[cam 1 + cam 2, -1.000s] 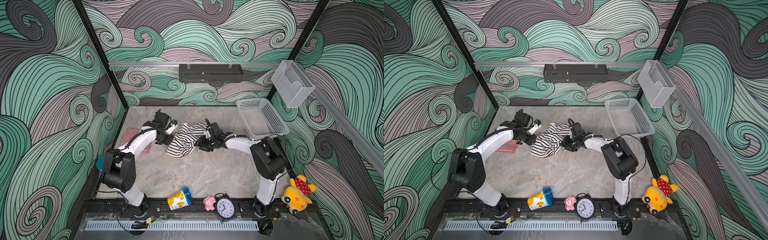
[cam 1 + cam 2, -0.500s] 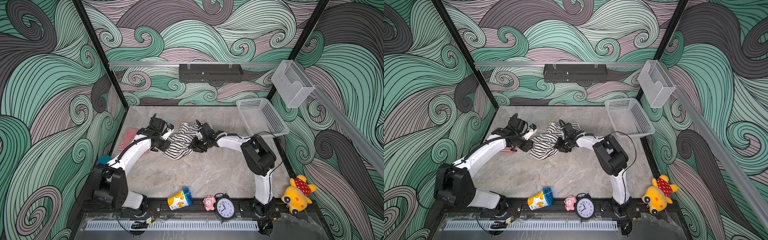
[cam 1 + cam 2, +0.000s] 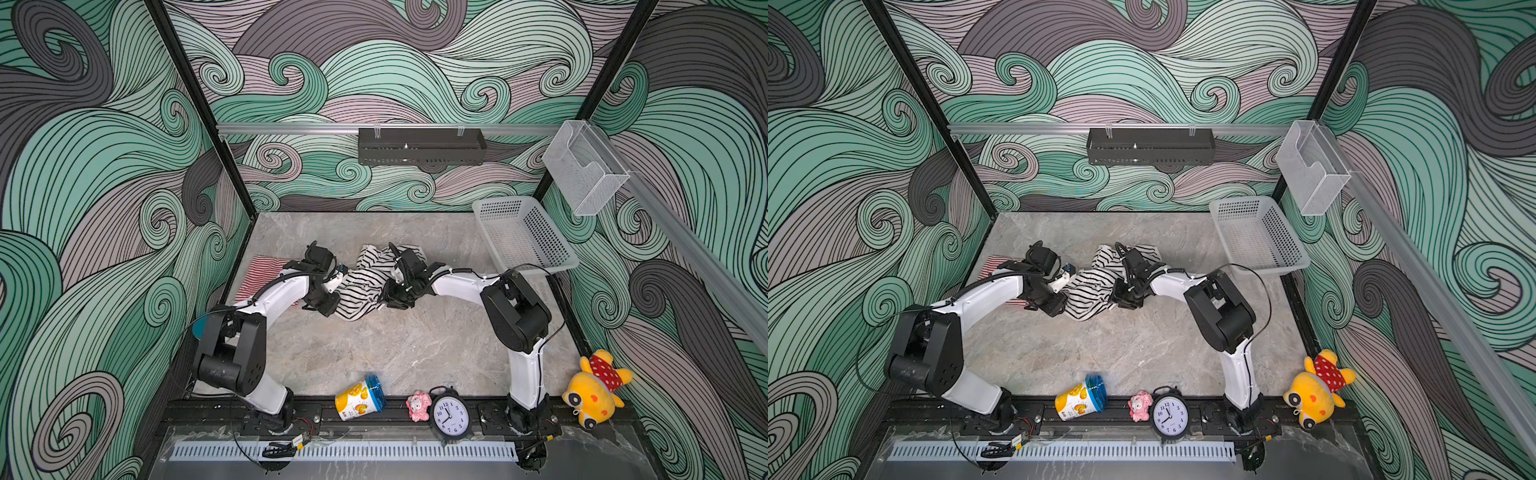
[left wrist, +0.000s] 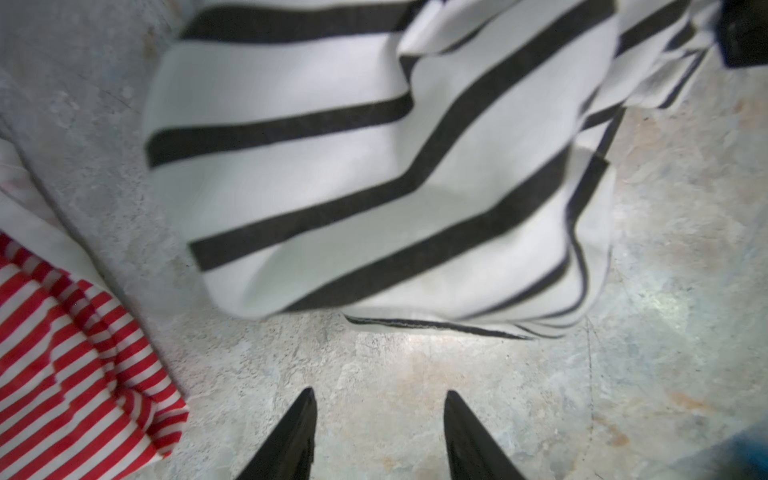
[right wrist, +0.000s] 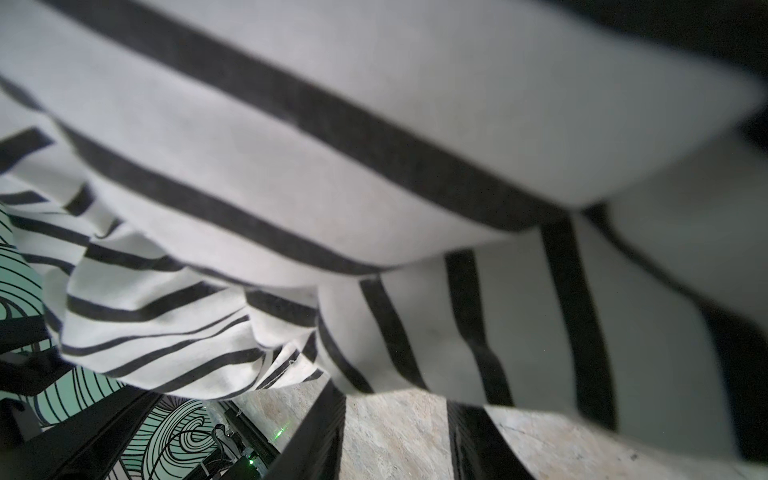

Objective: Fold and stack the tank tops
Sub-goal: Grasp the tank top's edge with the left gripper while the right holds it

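The black-and-white tank top [image 3: 365, 282] [image 3: 1090, 291] lies crumpled in the middle of the table between both grippers. My left gripper [image 4: 380, 395] [image 3: 328, 301] is open over bare table, just short of the top's hem [image 4: 436, 324], with nothing between its fingers. The red-and-white tank top [image 4: 75, 374] [image 3: 262, 270] lies flat by the left wall, partly under the left arm. My right gripper [image 5: 395, 415] [image 3: 390, 297] sits at the striped top's right side. Its jaws stand apart with table showing between them, and the black-and-white cloth [image 5: 374, 166] drapes over the fingertips.
A white mesh basket [image 3: 523, 266] stands at the back right. Along the front edge lie a tipped yellow can [image 3: 359, 397], a small pink toy [image 3: 417, 405] and a black clock [image 3: 451, 415]. A yellow plush [image 3: 596, 388] sits front right. A black tray [image 3: 419, 145] hangs on the back wall.
My left gripper has opened, let go of the black-and-white top and drawn back a little. The right gripper has slid left, bunching the cloth.
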